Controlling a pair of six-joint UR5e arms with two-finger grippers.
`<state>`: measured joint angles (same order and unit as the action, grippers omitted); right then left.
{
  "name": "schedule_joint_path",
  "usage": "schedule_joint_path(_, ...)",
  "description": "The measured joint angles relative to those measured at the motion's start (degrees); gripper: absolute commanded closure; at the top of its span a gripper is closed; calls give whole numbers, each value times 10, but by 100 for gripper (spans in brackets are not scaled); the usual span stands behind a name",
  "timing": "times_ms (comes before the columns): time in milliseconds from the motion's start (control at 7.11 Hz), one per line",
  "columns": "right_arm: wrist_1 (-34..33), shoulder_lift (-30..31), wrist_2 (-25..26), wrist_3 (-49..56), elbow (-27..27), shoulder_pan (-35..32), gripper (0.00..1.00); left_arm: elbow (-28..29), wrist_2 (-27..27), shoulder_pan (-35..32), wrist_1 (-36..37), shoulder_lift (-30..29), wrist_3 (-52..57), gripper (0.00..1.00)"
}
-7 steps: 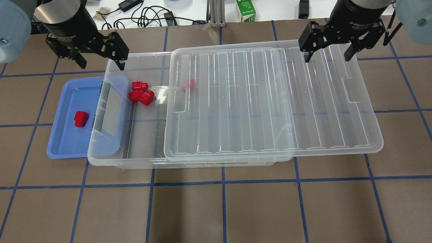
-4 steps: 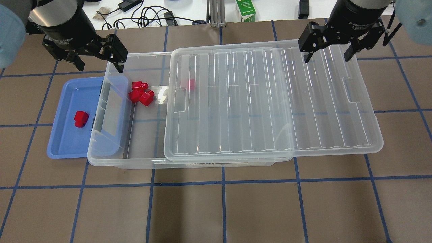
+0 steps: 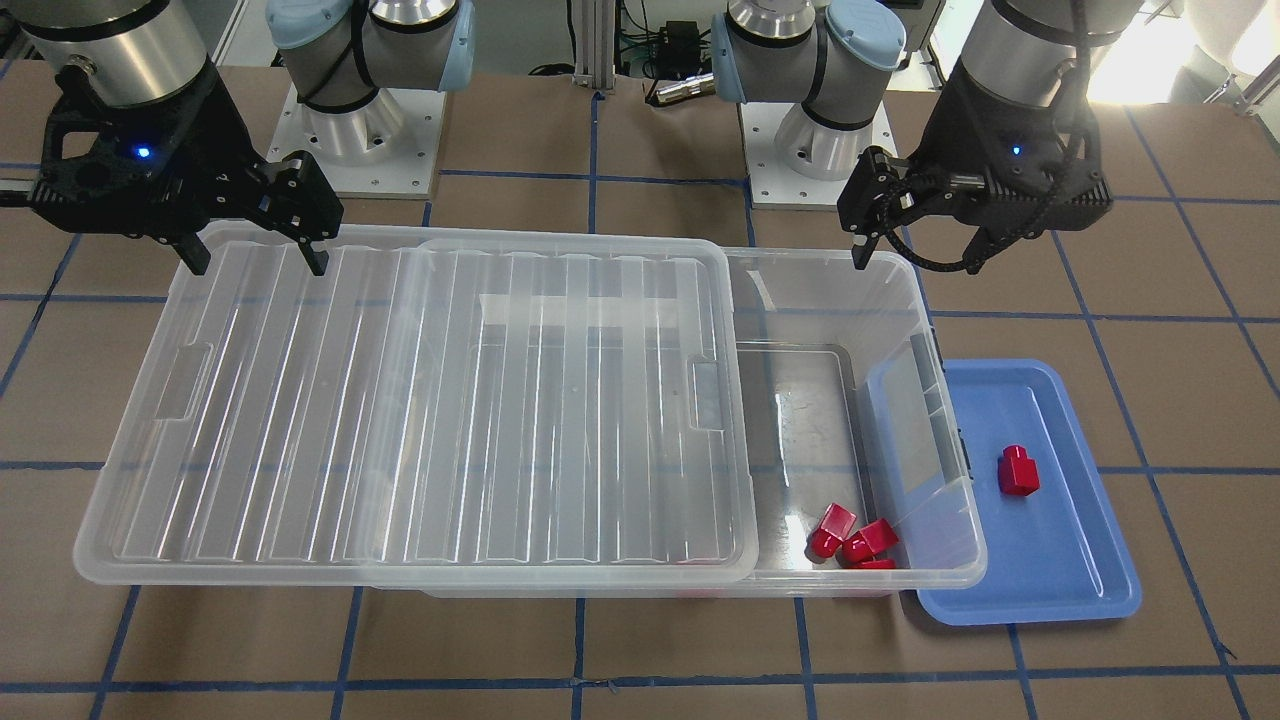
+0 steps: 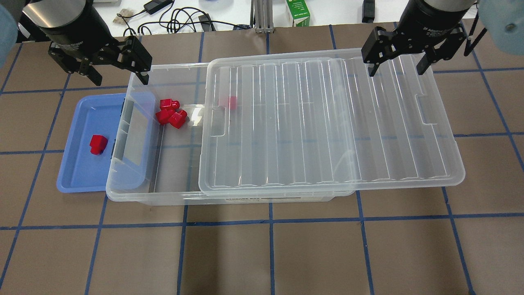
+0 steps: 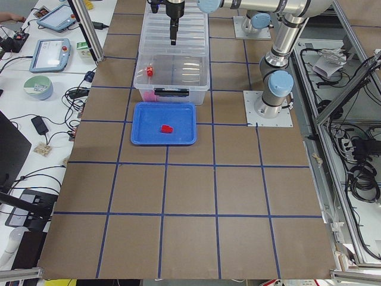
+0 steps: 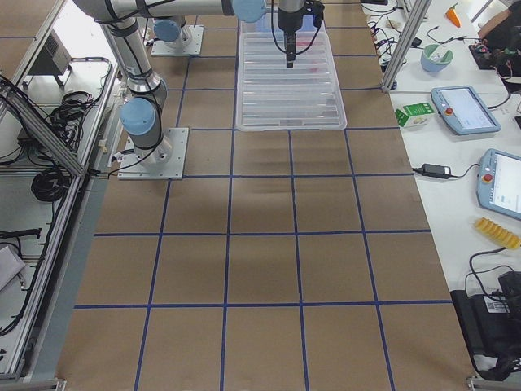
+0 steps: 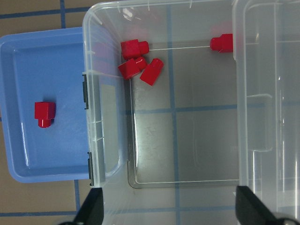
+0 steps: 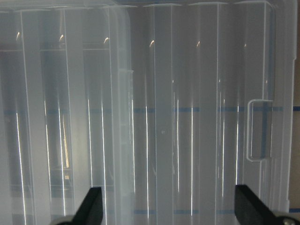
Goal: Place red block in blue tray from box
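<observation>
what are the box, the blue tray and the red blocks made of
The box looks like clear plastic: the table's grid lines show through it. The blue tray seems opaque plastic, smooth with a faint sheen. The red blocks look like hard glossy plastic, with bright highlights.

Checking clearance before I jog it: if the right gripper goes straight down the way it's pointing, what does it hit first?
Most likely the ribbed clear lid. The right gripper points down, jaws open, and its wrist view shows only that lid below it. How far above it hangs is unclear.
</observation>
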<state>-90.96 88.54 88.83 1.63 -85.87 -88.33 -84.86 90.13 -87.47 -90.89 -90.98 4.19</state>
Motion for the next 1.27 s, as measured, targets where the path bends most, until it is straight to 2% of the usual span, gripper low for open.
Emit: schedule_joint_path(1266,5,-5,6,4,10,10,0,-1,0,0,-3,-3,0,0)
